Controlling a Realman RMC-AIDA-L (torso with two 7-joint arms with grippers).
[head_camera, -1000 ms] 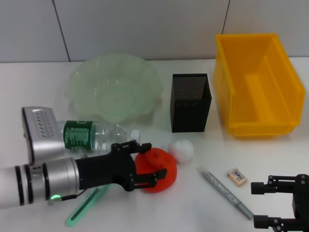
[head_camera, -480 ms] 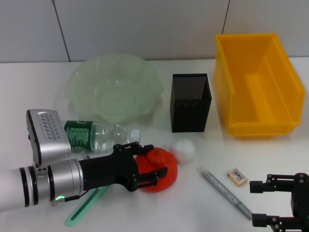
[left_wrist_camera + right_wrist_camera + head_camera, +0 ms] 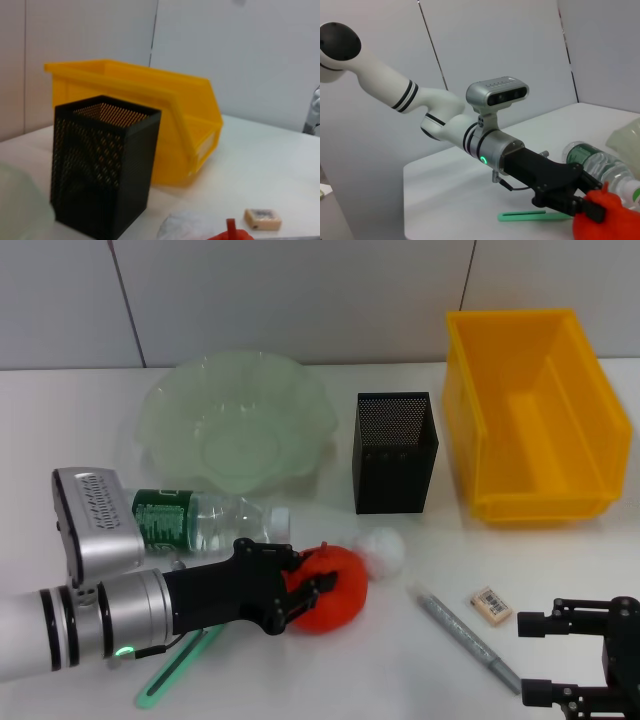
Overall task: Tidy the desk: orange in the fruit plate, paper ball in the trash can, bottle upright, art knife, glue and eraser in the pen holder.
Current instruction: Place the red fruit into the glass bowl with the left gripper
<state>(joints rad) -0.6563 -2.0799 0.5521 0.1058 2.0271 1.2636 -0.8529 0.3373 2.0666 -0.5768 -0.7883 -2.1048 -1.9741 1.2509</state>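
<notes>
My left gripper (image 3: 318, 592) is shut on the orange (image 3: 340, 602) at the table's front middle; the right wrist view shows the same gripper (image 3: 590, 207) on the orange (image 3: 612, 222). The paper ball (image 3: 383, 548) touches the orange's far right side. A clear bottle (image 3: 205, 520) with a green label lies on its side behind my left arm. The green art knife (image 3: 178, 667) lies under that arm. A grey glue pen (image 3: 465, 635) and the eraser (image 3: 491, 605) lie front right. My right gripper (image 3: 536, 658) rests open near the front right corner.
The green glass fruit plate (image 3: 165, 405) sits back left, the black mesh pen holder (image 3: 395, 452) in the middle, the yellow bin (image 3: 470, 410) back right. The left wrist view shows the pen holder (image 3: 102, 165), bin (image 3: 150, 110) and eraser (image 3: 262, 219).
My left gripper's fingers have closed in against the orange. The paper ball has shifted slightly to the right. The right arm has stayed still.
</notes>
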